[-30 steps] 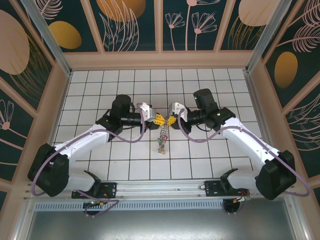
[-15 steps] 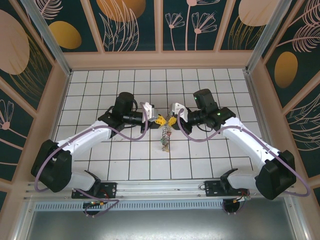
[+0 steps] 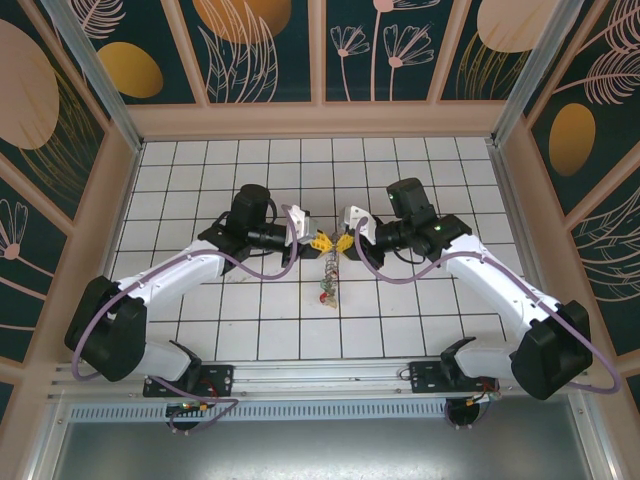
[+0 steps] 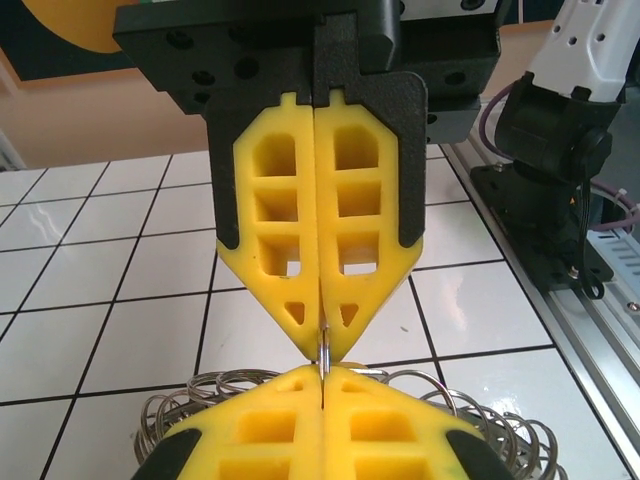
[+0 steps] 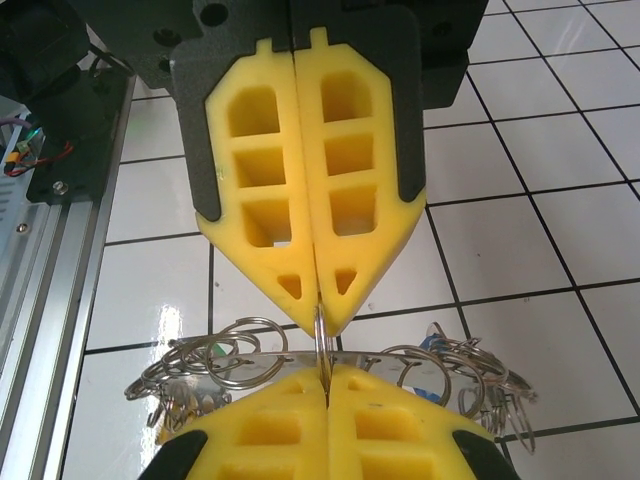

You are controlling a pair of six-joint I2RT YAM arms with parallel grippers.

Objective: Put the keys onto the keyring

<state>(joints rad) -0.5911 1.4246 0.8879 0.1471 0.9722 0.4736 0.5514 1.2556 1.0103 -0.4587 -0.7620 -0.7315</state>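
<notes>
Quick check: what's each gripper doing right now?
Left gripper: closed, pinching the keyring by its thin edge.
Right gripper: closed, pinching the same keyring from the opposite side.

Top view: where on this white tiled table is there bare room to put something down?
Bare tiles of the table run along the back wall, and in the near strip between the bunch of keys and rings and the front rail. The middle is crowded: left gripper and right gripper meet tip to tip, both shut on that bunch.
</notes>
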